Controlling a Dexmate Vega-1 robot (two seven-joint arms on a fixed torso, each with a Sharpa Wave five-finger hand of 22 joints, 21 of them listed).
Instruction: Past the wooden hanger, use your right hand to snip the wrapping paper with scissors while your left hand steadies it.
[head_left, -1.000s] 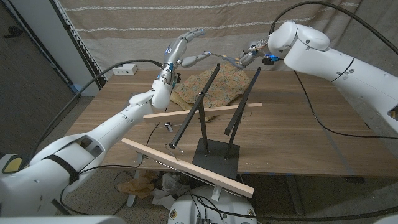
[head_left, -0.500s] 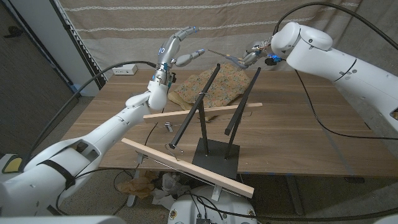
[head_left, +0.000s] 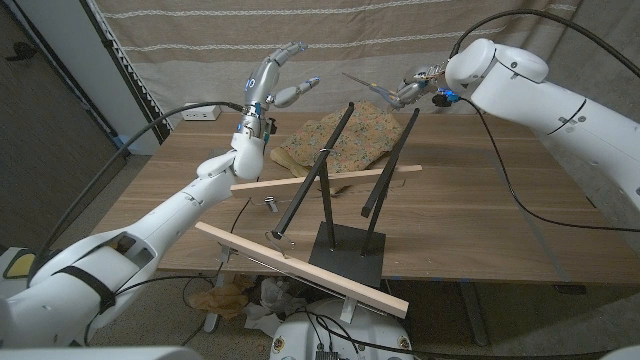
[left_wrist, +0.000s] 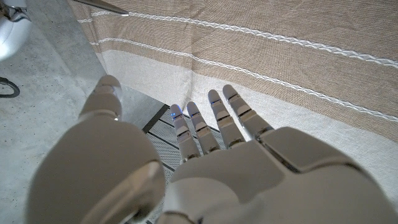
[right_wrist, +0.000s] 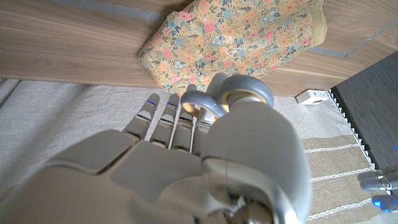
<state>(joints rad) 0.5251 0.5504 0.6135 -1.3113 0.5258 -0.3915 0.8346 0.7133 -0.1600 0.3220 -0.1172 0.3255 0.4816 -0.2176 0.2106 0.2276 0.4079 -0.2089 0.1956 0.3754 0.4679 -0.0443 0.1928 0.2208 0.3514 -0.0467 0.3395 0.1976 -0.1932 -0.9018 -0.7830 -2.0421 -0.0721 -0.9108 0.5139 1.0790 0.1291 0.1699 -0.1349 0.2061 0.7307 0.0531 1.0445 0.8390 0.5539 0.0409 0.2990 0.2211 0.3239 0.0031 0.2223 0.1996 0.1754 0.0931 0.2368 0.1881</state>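
Observation:
The floral wrapping paper (head_left: 345, 140) lies crumpled at the table's far side, beyond the wooden hanger (head_left: 325, 181) of pale slats on a black stand. My right hand (head_left: 413, 86) hovers above the paper's far edge and holds the scissors (head_left: 366, 84), blades pointing toward my left hand. In the right wrist view the grey scissors handles (right_wrist: 231, 94) sit in my right hand (right_wrist: 186, 168), with the paper (right_wrist: 236, 34) beyond. My left hand (head_left: 273, 76) is raised high over the paper's left end, fingers spread, holding nothing. The left wrist view shows my left hand (left_wrist: 205, 168) open toward the curtain.
A second wooden slat (head_left: 300, 270) crosses the table's near edge by the black base plate (head_left: 345, 255). A small metal piece (head_left: 270, 205) lies left of the stand. A white power strip (head_left: 202, 113) sits at the far left corner. A striped curtain (head_left: 380, 25) hangs behind.
My left hand has lifted and drawn back to the left, away from the scissors. My right hand has shifted slightly to the right with the scissors.

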